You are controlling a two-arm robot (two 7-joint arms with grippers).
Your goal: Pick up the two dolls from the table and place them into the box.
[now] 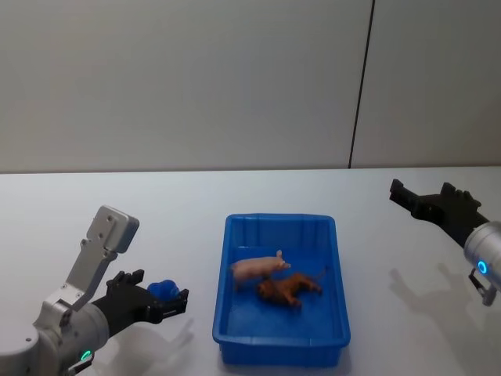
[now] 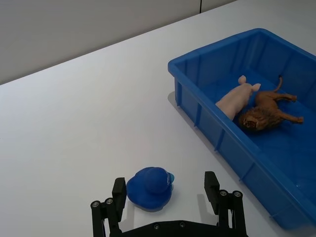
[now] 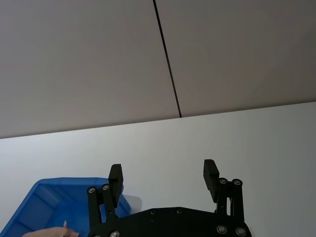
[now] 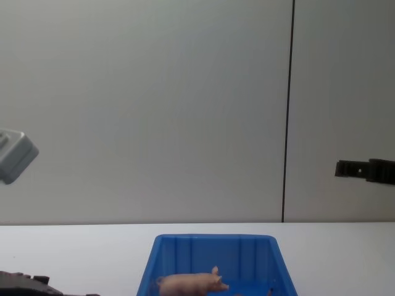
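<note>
Inside the box, pig and brown doll lie touching; left tool straddles a blue toy, spread; right tool spread, aloft.

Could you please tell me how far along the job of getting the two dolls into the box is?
It doesn't look done yet, though the pale pink toy pig and the reddish-brown toy lion both lie inside the bright blue plastic bin. Nothing is in hand. The left gripper hovers with open jaws around a small blue toy on the white table. The right gripper is open and raised to the bin's right.
</note>
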